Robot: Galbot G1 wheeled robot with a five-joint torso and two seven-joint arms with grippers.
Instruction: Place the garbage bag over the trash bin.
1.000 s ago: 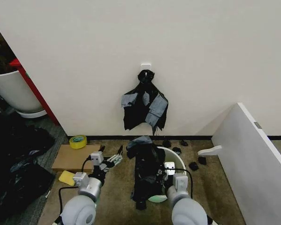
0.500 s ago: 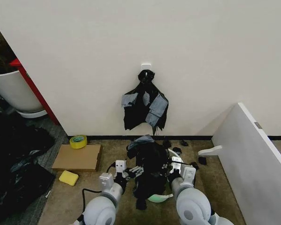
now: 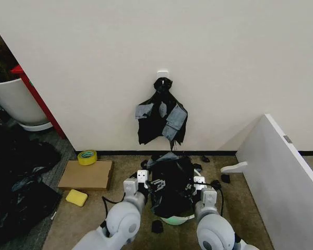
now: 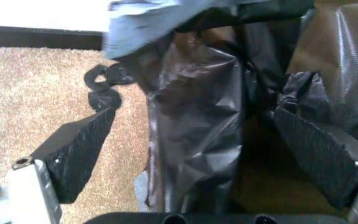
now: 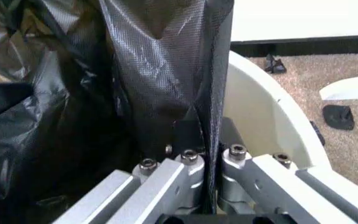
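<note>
The glossy black garbage bag (image 3: 169, 187) is draped over the trash bin, whose pale green base (image 3: 175, 221) peeks out below. My left gripper (image 3: 152, 186) is at the bag's left side. In the left wrist view it (image 4: 195, 114) stands open, with a crinkled fold of the bag (image 4: 191, 135) between its spread fingers (image 4: 79, 149). My right gripper (image 3: 199, 184) is at the bin's right rim. The right wrist view shows it (image 5: 207, 128) shut on the bag's edge (image 5: 166, 70), just inside the cream-white bin wall (image 5: 260, 116).
A knotted bunch of black bags (image 3: 161, 117) hangs on the wall behind. Cardboard (image 3: 86, 174), a tape roll (image 3: 87, 157) and a yellow sponge (image 3: 76, 197) lie at left, near a black plastic heap (image 3: 15, 177). A white board (image 3: 281, 177) leans at right. Black scraps (image 3: 216, 183) dot the carpet.
My left gripper swung in from beside the cardboard to the bag's left side. The right gripper moved right toward the bin's right rim, and the bag now spreads wider over the bin.
</note>
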